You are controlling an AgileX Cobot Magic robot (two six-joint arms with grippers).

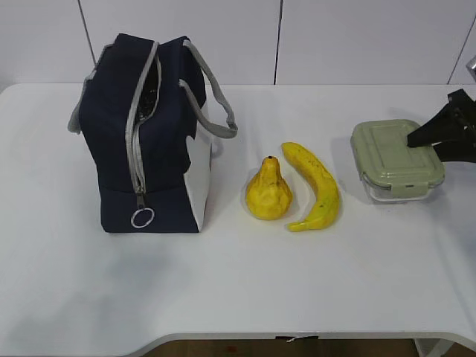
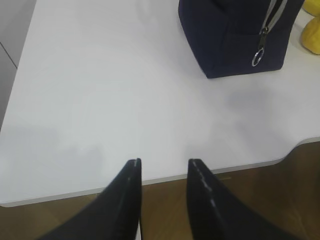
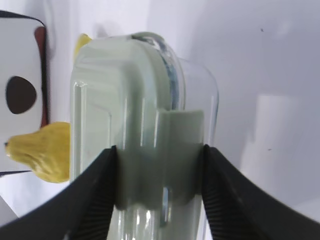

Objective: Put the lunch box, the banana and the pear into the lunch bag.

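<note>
Lunch box [image 3: 145, 135] sits clamped between the right hand's [image 3: 159, 195] fingers.

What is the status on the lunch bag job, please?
Right gripper closed on lunch box, box just off the table. Left gripper open, empty, near table edge. Pear, banana still out. Lunch bag unzipped; nothing blocking.
</note>
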